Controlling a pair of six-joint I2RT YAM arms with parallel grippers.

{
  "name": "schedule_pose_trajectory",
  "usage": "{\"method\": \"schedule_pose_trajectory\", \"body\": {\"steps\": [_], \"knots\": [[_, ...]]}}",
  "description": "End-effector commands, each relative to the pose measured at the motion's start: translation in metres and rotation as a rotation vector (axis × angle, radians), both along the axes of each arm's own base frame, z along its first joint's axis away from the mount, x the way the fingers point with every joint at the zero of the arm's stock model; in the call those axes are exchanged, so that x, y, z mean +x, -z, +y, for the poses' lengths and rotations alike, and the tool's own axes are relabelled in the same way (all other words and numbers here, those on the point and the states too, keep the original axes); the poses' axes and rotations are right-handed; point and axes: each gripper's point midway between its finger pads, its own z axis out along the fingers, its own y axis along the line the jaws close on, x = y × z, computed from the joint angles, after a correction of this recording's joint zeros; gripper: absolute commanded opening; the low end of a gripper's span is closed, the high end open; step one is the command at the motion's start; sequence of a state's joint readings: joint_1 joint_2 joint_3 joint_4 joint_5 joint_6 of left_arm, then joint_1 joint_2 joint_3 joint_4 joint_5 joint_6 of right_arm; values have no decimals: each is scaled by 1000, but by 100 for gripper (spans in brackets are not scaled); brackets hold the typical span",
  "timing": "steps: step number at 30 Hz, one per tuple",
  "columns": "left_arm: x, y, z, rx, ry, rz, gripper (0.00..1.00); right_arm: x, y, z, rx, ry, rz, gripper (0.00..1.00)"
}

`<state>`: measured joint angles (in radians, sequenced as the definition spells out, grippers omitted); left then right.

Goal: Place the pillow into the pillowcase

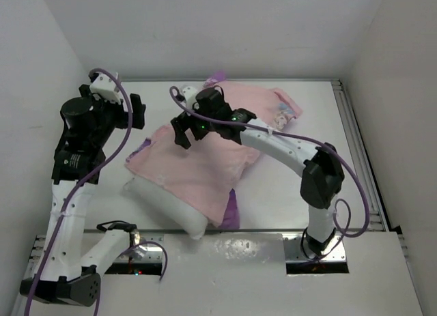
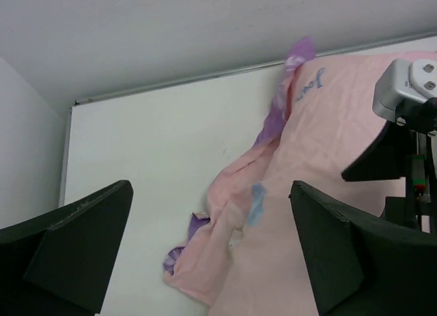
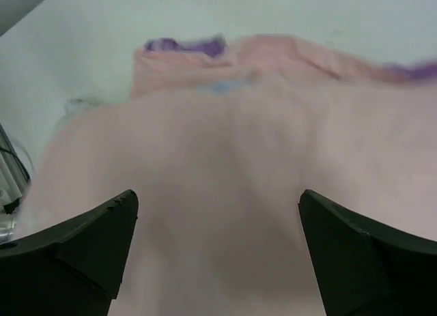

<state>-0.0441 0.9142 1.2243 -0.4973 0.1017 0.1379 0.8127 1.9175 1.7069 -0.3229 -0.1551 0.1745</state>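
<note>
So the pillowcase (image 1: 205,159) is lying pink side out across the middle of the bench (image 1: 287,193). It runs from the far edge down toward the near left corner, with purple bits poking out at both ends. The pillow (image 1: 164,207) sticks out white from its near-left end, close to the near edge. Left gripper (image 1: 136,111) is spread wide with nothing in it, over bare bench toward the far left corner, just beside the cloth. Right gripper (image 1: 181,133) is spread and empty too, right over the pink fabric. Its wrist view is blurry, but it's not touching.
</note>
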Motion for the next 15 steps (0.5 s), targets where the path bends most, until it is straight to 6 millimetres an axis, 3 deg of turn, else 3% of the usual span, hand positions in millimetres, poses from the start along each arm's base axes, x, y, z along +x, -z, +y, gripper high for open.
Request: {"method": "schedule_pose_trajectory", "body": {"steps": [1, 2, 3, 4, 5, 6, 7, 8, 9, 11, 12, 13, 14, 15], "knots": [[-1, 5, -1, 92, 39, -14, 100, 14, -119, -50, 256, 229, -127, 99], [0, 12, -5, 150, 81, -7, 100, 13, -124, -65, 276, 277, -132, 99], [0, 33, -19, 166, 171, 35, 100, 18, -104, -91, 254, 386, -109, 99], [0, 43, -25, 179, 211, 55, 100, 7, -124, -115, 301, 441, -135, 99], [0, 56, -32, 201, 270, 75, 100, 3, -121, -132, 309, 497, -129, 99], [-2, 77, -37, 214, 310, 119, 97, -2, -82, -155, 261, 560, -87, 92], [-3, 93, -40, 224, 348, 163, 77, -8, -72, -168, 287, 617, -56, 71], [-9, 114, -46, 255, 416, 206, 5, -21, -49, -190, 314, 681, -1, 1], [-9, 123, -46, 266, 426, 230, 0, -27, -37, -200, 328, 715, 27, 0], [-9, 143, -43, 274, 421, 282, 0, -42, -13, -208, 361, 723, 98, 0], [-12, 151, -40, 281, 412, 311, 0, -46, -7, -210, 410, 747, 133, 28], [-15, 163, -39, 288, 416, 341, 0, -57, 18, -215, 400, 758, 176, 56], [-16, 169, -36, 300, 413, 357, 3, -65, 29, -210, 407, 736, 212, 79], [-19, 175, -35, 302, 410, 379, 18, -71, 39, -201, 447, 715, 229, 99]]}}
